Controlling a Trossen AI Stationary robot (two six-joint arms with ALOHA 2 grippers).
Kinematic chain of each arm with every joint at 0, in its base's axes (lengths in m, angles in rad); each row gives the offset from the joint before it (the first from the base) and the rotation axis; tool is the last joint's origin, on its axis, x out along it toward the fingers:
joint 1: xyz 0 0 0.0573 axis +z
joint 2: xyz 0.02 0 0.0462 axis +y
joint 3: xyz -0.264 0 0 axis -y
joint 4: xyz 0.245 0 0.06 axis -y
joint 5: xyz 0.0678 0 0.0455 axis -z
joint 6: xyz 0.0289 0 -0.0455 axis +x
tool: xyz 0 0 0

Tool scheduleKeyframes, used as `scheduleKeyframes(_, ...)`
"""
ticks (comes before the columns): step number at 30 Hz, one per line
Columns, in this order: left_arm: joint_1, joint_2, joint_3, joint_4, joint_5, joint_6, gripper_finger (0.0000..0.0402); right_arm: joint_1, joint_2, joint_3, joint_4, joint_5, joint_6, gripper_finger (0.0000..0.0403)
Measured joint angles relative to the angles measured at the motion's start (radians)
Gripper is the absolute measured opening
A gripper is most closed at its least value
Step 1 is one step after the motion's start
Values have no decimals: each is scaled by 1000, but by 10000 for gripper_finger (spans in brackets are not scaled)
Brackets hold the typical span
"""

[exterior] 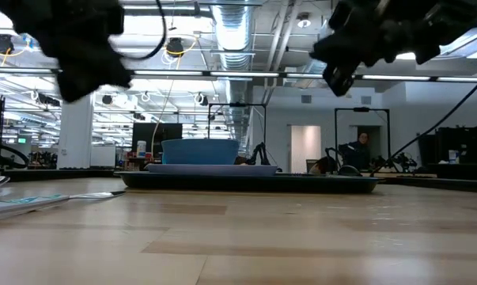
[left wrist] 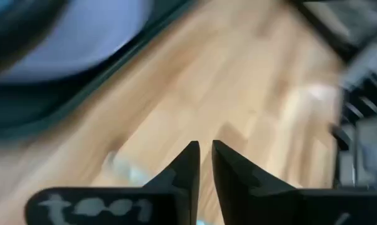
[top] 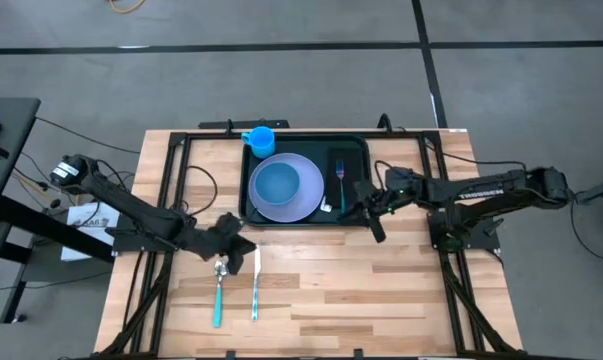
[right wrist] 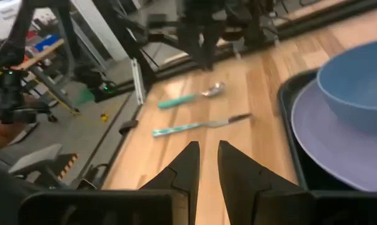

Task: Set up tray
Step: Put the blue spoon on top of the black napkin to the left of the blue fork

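The dark green tray (top: pixel 353 222) lies at the table's far middle. In it a blue bowl (top: pixel 276 183) sits on a lavender plate (top: pixel 303 200), a blue cup (top: pixel 259 138) stands at its far left corner, and a fork (top: pixel 340 172) lies on a black napkin (top: pixel 349 160) at its right. On the wood near the tray lie a teal-handled spoon (top: pixel 219 288) and a second teal-handled utensil (top: pixel 255 288). My left gripper (top: pixel 241 244) hovers shut above their far ends, holding nothing. My right gripper (top: pixel 364 208), shut with nothing in it, hangs over the tray's near right corner.
Bare wood spreads over the table's near half (top: pixel 381 300). Black frame rails (top: pixel 171 170) run along both sides of the table, and the right arm's base (top: pixel 466 235) stands at the right. Cables and a dark side table (top: pixel 6 130) lie beyond the left edge.
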Motion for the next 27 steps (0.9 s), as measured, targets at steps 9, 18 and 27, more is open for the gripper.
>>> scheduleKeyframes(9,-170,104,329,-463,-10,-584,2,84,-70,0,-160,12,0,52)
scheduleKeyframes(18,-280,367,535,-620,112,-841,4,241,-48,0,-215,223,35,52)
scheduleKeyframes(27,-283,529,566,-691,336,-793,40,288,-71,0,-192,239,61,52)
